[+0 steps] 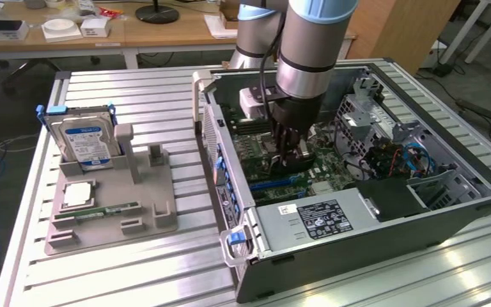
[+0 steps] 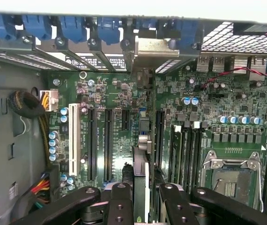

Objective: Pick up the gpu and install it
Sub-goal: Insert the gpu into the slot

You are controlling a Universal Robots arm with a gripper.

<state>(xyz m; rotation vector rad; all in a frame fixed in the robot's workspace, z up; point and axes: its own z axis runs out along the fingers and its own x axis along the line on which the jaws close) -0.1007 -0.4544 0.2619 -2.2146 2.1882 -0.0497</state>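
The thin, flat, dark rectangular gpu is gripped edge-on between the closed fingers of the black pincer, which stands inside the open dark-grey metal computer case. The card is held upright, with its long edge turned toward the green motherboard directly beneath the pincer. This is presumably so that its connector can be lined up with one of the long black slots lying just beside the pincer's line. The card's silvery bracket end is held ahead of the pincer, at the row of rear openings (where such a plate belongs). Whether the edge is already seated cannot be told. Well away from the pincer, outside the case, a grey moulded holder is set on the ribbed aluminium tabletop. In the holder a boxy silver hard drive and a slim green memory stick are kept.
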